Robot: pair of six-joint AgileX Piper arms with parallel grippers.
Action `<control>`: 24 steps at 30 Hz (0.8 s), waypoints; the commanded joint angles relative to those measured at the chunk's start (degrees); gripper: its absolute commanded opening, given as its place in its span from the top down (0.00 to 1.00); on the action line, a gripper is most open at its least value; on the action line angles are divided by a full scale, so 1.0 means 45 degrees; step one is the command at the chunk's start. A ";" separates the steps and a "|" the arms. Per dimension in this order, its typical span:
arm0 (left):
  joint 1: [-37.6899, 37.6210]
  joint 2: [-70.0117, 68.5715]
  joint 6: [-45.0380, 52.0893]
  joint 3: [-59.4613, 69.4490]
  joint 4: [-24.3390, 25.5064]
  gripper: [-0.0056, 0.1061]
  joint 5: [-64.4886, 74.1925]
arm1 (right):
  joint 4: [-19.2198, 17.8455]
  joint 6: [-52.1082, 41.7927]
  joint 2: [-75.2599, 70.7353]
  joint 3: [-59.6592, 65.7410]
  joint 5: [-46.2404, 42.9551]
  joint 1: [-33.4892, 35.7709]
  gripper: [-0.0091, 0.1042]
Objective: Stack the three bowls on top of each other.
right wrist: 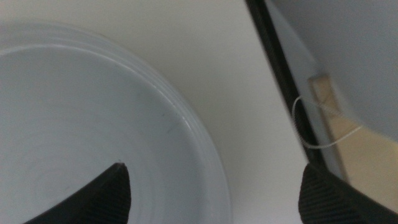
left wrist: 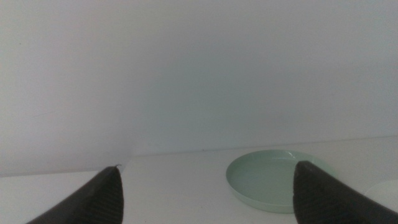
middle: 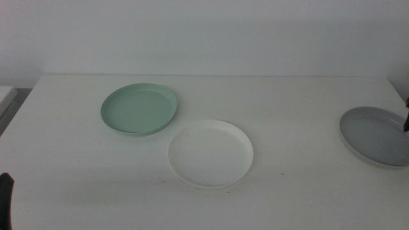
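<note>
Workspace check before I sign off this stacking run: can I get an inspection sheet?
Surface: white table, bare apart from the bowls.
Job's things: green bowl, white bowl and grey bowl lie apart, unstacked.
Clutter: nothing seen.
Grippers: right gripper open over the grey bowl's rim; left gripper open, waiting at the near left edge.
Cables: thin white wire past the table's edge.
Surroundings: plain white wall.

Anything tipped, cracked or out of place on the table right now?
Nothing stands out. The green bowl, white bowl and grey bowl all sit flat, apart and unstacked; the grey one lies near the table's right edge, under the right end effector.
</note>
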 commanded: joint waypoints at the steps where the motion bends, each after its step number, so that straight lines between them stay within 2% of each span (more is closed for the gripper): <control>1: 0.0012 -0.0047 -0.0036 0.0004 -0.0106 0.11 -0.0130 | 0.0073 -0.0173 0.0386 -0.0005 -0.0149 -0.0090 0.22; 3: 0.0012 -0.0047 -0.0036 0.0004 -0.0106 0.11 -0.0130 | 0.0137 -0.0173 0.0655 -0.0005 -0.0246 -0.0090 0.27; 5: 0.0012 -0.0047 -0.0036 0.0004 -0.0106 0.11 -0.0130 | 0.0210 -0.0173 0.0847 -0.0005 -0.0410 -0.0090 0.38; 7: 0.0012 -0.0047 -0.0036 0.0004 -0.0106 0.11 -0.0130 | 0.0265 -0.0173 0.0977 -0.0005 -0.0464 -0.0090 0.56; 10: 0.0012 -0.0047 -0.0058 0.0004 -0.0106 0.11 -0.0130 | 0.0301 -0.0173 0.0981 -0.0032 -0.0464 -0.0090 0.90; 11: 0.0012 -0.0047 -0.0058 0.0004 -0.0106 0.11 -0.0130 | 0.0301 -0.0094 0.0883 -0.0062 -0.0408 -0.0090 0.94; 15: 0.0012 -0.0047 -0.0058 0.0004 -0.0106 0.11 -0.0130 | 0.0405 -0.0040 -0.0075 -0.0062 -0.0139 0.0139 0.93; 18: 0.0012 -0.0047 -0.0058 0.0004 -0.0106 0.11 -0.0130 | 0.0537 0.0380 -0.1421 -0.0062 -0.0139 0.0941 0.93; 19: 0.0012 -0.0047 -0.0058 0.0004 -0.0106 0.11 -0.0130 | 0.0668 0.0380 -0.2261 -0.0062 -0.0139 0.1846 0.93; 24: 0.0012 -0.0047 -0.0058 0.0004 -0.0106 0.11 -0.0130 | 0.0774 0.0380 -0.3114 -0.0062 -0.0434 0.4500 0.93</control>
